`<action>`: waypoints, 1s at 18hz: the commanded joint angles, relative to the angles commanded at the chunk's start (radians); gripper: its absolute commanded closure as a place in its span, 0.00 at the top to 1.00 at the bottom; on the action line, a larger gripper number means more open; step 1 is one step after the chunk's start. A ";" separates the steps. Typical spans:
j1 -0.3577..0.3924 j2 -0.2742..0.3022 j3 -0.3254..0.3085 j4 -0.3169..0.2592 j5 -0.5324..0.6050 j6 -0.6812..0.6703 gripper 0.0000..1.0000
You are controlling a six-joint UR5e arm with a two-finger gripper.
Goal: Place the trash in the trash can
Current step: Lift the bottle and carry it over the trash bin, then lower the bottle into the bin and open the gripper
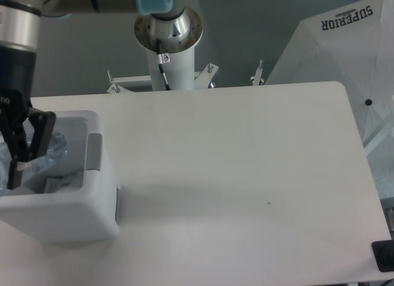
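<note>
Gripper (13,151) at far left edge, over the bin (68,203), only partly in view. One dark finger (38,133) shows plainly, angled down towards the opening; the other side runs off the edge. Something clear and crinkled sits just beside that finger, above the bin mouth, likely the bottle (54,144). The jaws still hold it, though the near side is cut off and the plastic is hard to read against the grey wall.

Key relation: the bottle lies directly under and between the gripper's parts, still held above the bin's rim and not out on the table (246,175). Its long axis I can't fix; only a short shiny stretch shows, and the cap is not visible. So the next move, as I judge it, is vertical only: lower the bottle into the bin, no sideways travel needed.

Lower in the bin, a white printed scrap shows against the inner wall, probably the bag (56,185) with its labels. It rests on the bin floor, apart from the finger.

Count: one arm, one gripper. One bin, white with a grey panel on its right wall. One bottle, one bag, both inside the bin outline. No trash seen on the table top.

Task looks near done, but the bottle is still to be released.
</note>
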 joint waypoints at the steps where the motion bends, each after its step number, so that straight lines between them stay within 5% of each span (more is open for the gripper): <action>1: -0.002 0.002 -0.009 -0.002 0.000 -0.002 0.63; 14: -0.005 -0.028 -0.040 -0.002 0.000 -0.008 0.72; 16: -0.005 -0.026 -0.040 -0.002 0.000 -0.002 0.79; 18: -0.005 -0.023 -0.034 0.000 -0.002 0.000 0.97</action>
